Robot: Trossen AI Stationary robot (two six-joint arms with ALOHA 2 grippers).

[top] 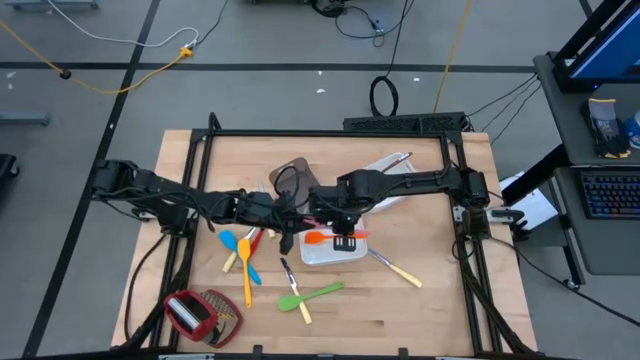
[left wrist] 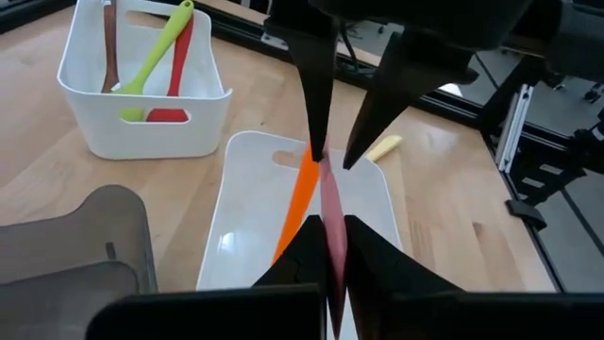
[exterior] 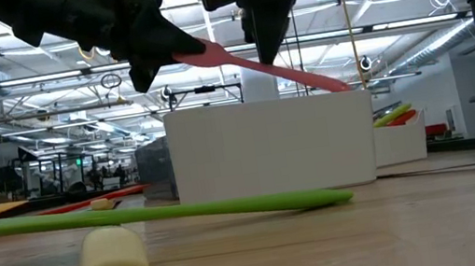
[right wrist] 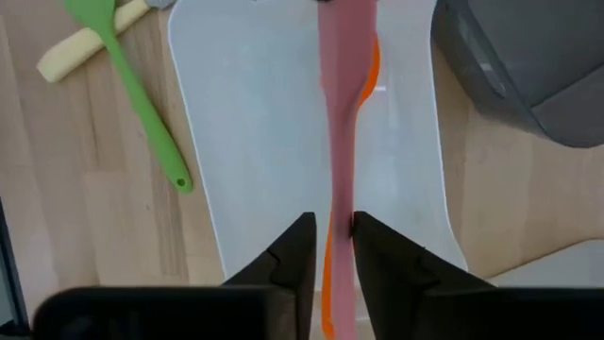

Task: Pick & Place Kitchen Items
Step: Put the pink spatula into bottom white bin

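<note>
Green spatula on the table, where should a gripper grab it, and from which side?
Take the green spatula by its slim handle, mid-length, from straight above: it lies flat on the table, and its head end lies against a pale knife handle. The left gripper holds the pink spatula and the right gripper is letting go of it.

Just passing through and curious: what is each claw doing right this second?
Left claw: closed on one end of the pink spatula.
Right claw: opening around the same spatula's other end, above the white tray.
</note>
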